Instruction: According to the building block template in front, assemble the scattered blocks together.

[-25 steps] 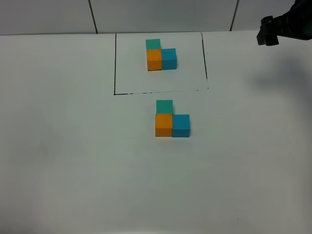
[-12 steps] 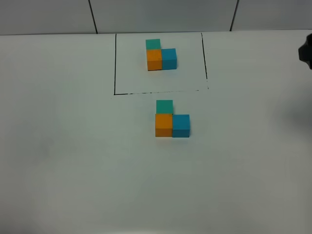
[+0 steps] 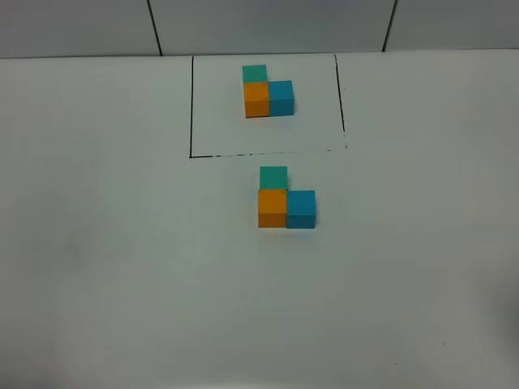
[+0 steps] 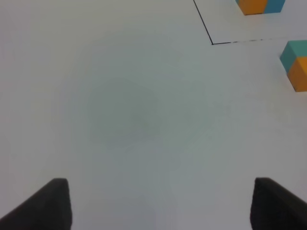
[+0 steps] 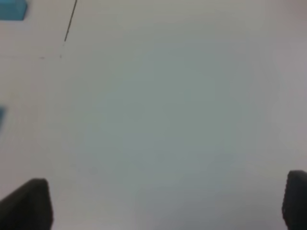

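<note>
The building block template (image 3: 268, 90) is an L of teal-green, orange and blue cubes inside a thin black drawn rectangle (image 3: 191, 105) at the table's far middle. Just in front of the frame, the scattered blocks stand joined in the same L: teal-green (image 3: 274, 177), orange (image 3: 272, 207), blue (image 3: 301, 208). Neither arm shows in the exterior high view. In the left wrist view my left gripper (image 4: 160, 203) is open over bare table, with the orange block (image 4: 299, 74) at the frame's edge. My right gripper (image 5: 168, 203) is open, nothing between its fingers.
The white table (image 3: 122, 267) ends at a grey tiled wall (image 3: 268, 24) behind the template. A corner of the drawn frame (image 4: 211, 43) and part of the template (image 4: 261, 5) show in the left wrist view.
The right arm has drawn out of the exterior high view past the right edge. The blocks have not moved.
</note>
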